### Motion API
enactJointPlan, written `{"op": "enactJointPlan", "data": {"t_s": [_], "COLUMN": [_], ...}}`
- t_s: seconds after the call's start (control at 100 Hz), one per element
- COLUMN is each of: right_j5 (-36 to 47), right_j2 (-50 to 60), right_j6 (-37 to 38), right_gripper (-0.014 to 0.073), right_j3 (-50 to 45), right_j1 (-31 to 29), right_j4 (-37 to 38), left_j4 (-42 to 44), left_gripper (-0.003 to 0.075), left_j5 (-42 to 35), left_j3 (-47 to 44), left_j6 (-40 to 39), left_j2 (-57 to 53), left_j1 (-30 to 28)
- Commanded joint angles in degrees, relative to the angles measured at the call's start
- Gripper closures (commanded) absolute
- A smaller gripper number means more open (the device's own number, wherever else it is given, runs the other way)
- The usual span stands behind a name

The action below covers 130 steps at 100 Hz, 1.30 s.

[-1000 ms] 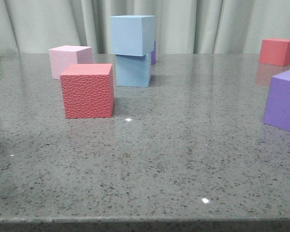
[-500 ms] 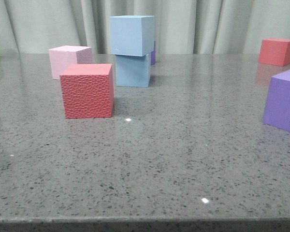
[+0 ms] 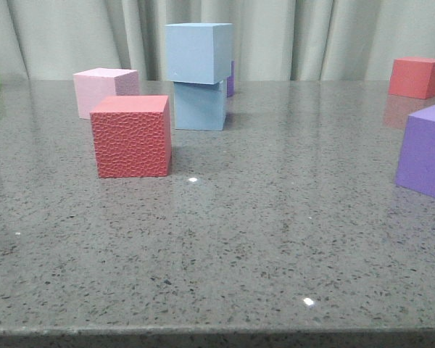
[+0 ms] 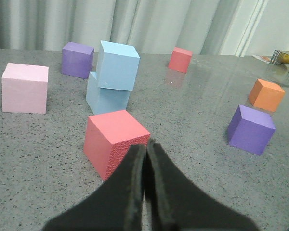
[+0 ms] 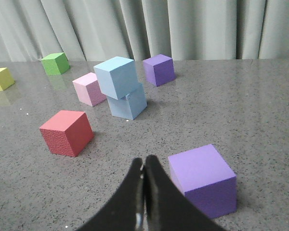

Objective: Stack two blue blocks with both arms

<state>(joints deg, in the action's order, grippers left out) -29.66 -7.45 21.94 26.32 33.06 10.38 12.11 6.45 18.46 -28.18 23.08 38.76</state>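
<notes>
Now both empty: left tool (image 4: pixel 145 150) and right tool (image 5: pixel 144 163), fingers pressed together.

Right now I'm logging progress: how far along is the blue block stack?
Done, it appears: the upper blue block sits on the lower blue block, twisted and overhanging slightly. Nothing is in hand; the left claw and right claw are shut and empty, away from the stack. Nothing visibly remains.

Each gripper (image 4: pixel 146 149) (image 5: pixel 144 163) has two matte black, tapering fingers.
</notes>
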Motion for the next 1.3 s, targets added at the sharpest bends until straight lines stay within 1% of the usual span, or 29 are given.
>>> {"op": "enactJointPlan", "data": {"t_s": [0.0,0.3,0.5,0.55,0.72,0.79,0.92,1.29], "right_j5": [4.84,4.84,4.84,4.84,4.84,4.84,4.84,4.84], "right_j2": [-0.61,-0.61,-0.61,-0.61,-0.61,-0.61,-0.61,-0.61], "right_j6": [-0.17,-0.17,-0.17,-0.17,-0.17,-0.17,-0.17,-0.17], "right_gripper": [0.0661,0.0661,0.0661,0.0661,0.0661,0.0661,0.0661,0.0661], "right_j3": [1.37,1.37,1.37,1.37,1.37,1.37,1.37,1.37], "right_j1": [-0.09,-0.09,-0.09,-0.09,-0.09,-0.09,-0.09,-0.09], "right_j4": [0.75,0.75,0.75,0.75,0.75,0.75,0.75,0.75], "left_j4": [0.23,0.23,-0.89,-1.93,-8.16,-8.68,-8.68,-8.68], "left_gripper": [0.0738,0.0739,0.0739,0.0739,0.0738,0.0738,0.0738,0.0738], "left_j5": [-4.83,-4.95,-4.10,-4.00,-4.13,-4.88,-7.87,-7.85], "left_j3": [1.55,0.46,-2.92,-4.00,-6.97,-7.89,-9.47,-13.83], "left_j6": [-0.01,-0.01,-0.01,1.38,21.37,25.69,28.18,28.18], "left_j2": [0.25,0.25,-3.45,-4.29,-8.10,-9.90,-13.06,-20.93], "left_j1": [0.48,0.48,-2.03,-2.99,-8.63,-11.46,-16.69,-30.16]}}
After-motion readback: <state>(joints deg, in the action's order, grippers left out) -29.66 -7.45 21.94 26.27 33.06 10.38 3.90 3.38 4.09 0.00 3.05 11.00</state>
